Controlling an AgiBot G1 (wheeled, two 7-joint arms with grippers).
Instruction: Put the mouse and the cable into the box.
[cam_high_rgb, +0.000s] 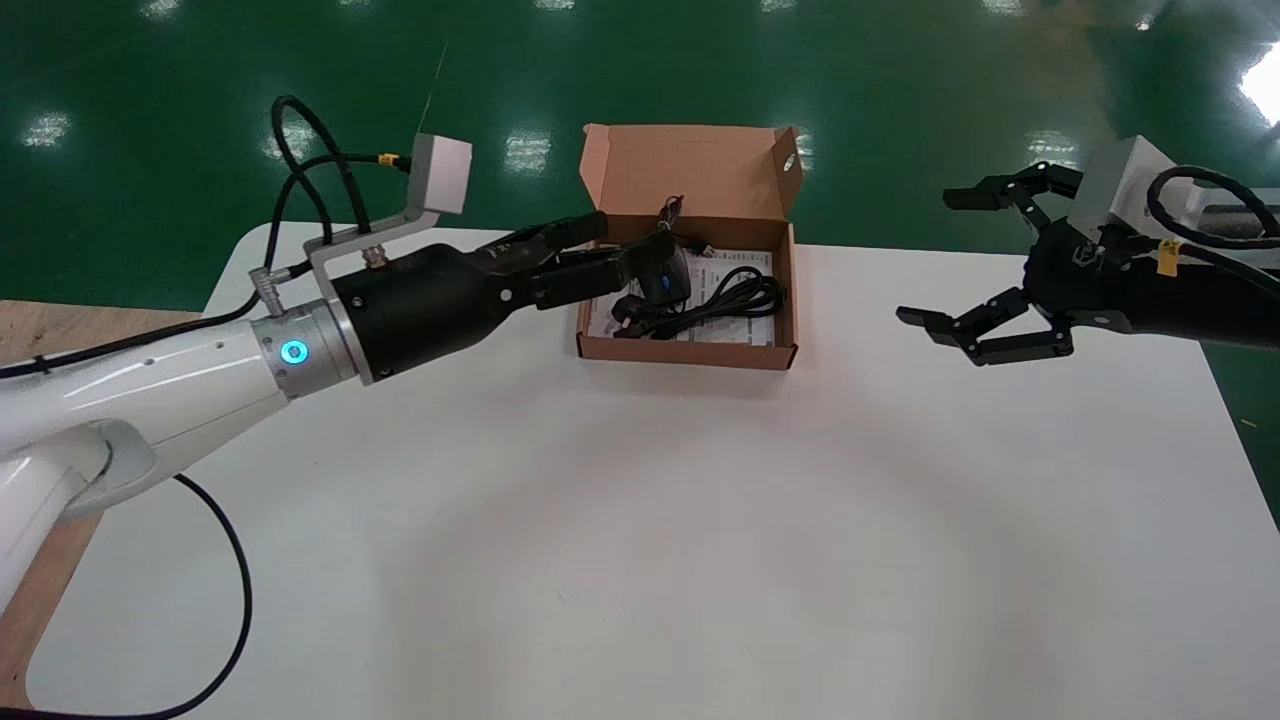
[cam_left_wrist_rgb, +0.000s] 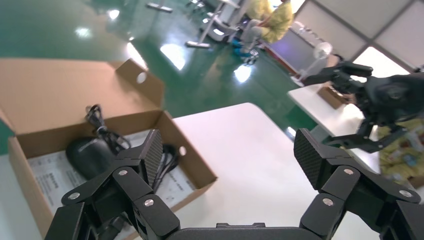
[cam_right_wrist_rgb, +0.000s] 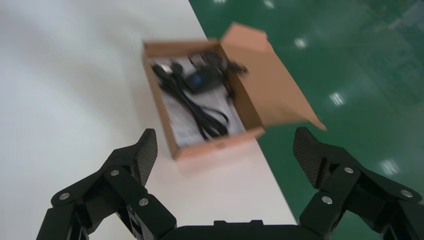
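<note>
Both mouse (cam_high_rgb: 665, 275) and cable (cam_high_rgb: 735, 297) are seen inside the box (cam_high_rgb: 690, 353); packing is judged done. Left gripper (cam_high_rgb: 612, 247) at its 9 o'clock and right gripper (cam_high_rgb: 928, 257) at 3 o'clock are held wide, empty.

1. A white table (cam_high_rgb: 640, 520) is seen, with an open cardboard box (cam_high_rgb: 690, 352) set near its far edge, the lid raised.
2. A black mouse (cam_high_rgb: 665, 275) and a black coiled cable (cam_high_rgb: 735, 295) are seen lying inside the box on a printed sheet (cam_high_rgb: 745, 330).
3. The left gripper (cam_high_rgb: 612, 248) is held high above the table, its tips well clear of the mouse.
4. The right gripper (cam_high_rgb: 935, 258) is held above the table, well apart from the box, with its fingers spread wide.
</note>
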